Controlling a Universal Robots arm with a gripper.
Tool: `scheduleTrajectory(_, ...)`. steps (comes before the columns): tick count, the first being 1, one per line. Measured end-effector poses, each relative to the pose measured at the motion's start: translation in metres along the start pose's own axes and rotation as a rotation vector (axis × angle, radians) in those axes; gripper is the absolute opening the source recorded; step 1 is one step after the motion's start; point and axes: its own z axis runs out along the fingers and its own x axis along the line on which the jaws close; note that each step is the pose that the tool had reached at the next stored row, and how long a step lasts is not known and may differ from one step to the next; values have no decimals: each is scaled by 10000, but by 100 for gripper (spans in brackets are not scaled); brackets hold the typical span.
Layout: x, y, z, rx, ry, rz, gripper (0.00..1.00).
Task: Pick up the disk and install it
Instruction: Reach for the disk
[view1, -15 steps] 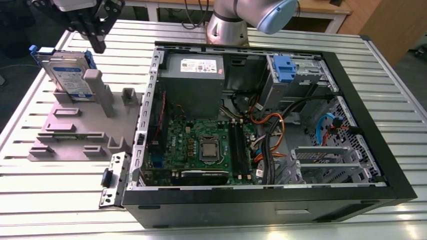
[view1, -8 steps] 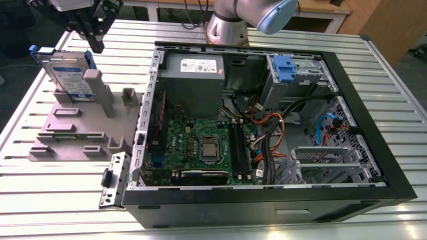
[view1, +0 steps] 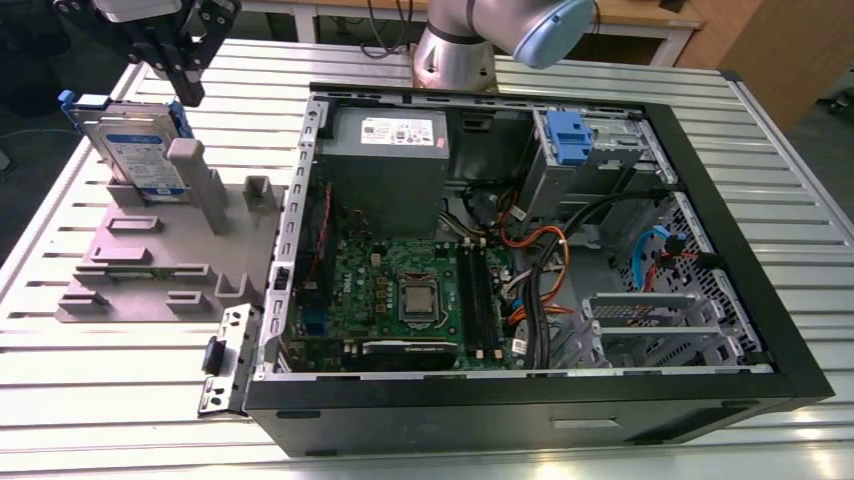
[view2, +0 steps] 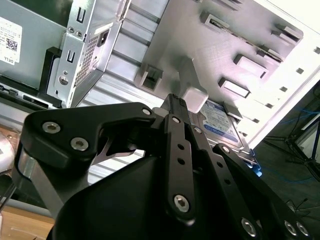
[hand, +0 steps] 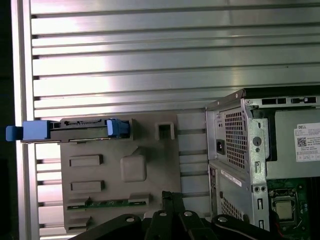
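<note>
Gripper (view1: 184, 88): fingers drawn close together, nothing held between them.
Disk (view1: 136, 145): upright on its edge in the grey fixture (view1: 134, 265), just beneath the gripper.
Surface: ribbed aluminium table (view1: 120, 400) below the gripper, bearing the fixture and, alongside, an open computer case (view1: 747, 230).
Room: dark floor (view1: 27, 140) past the table edge nearest the gripper.

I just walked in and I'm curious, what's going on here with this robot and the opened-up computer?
The robot arm's black end effector hangs just above a flat silver hard drive with a white-and-blue label and a blue plastic frame. The drive stands on edge in a grey plastic holder on the slotted aluminium table and is not yet gripped. To the exterior view's right of the holder lies an open black computer case with its green motherboard exposed. The drive is not installed.
</note>
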Motion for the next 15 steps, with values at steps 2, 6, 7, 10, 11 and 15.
scheduleTrajectory(2,7,0,0,0,0,0,11)
scheduleTrajectory(6,19,-1,0,0,0,0,11)
scheduleTrajectory(7,23,-2,0,0,0,0,11)
scheduleTrajectory(10,35,-3,-1,0,0,0,11)
scheduleTrajectory(11,41,-3,-1,0,0,1,11)
scheduleTrajectory(15,59,-5,-1,0,0,0,11)
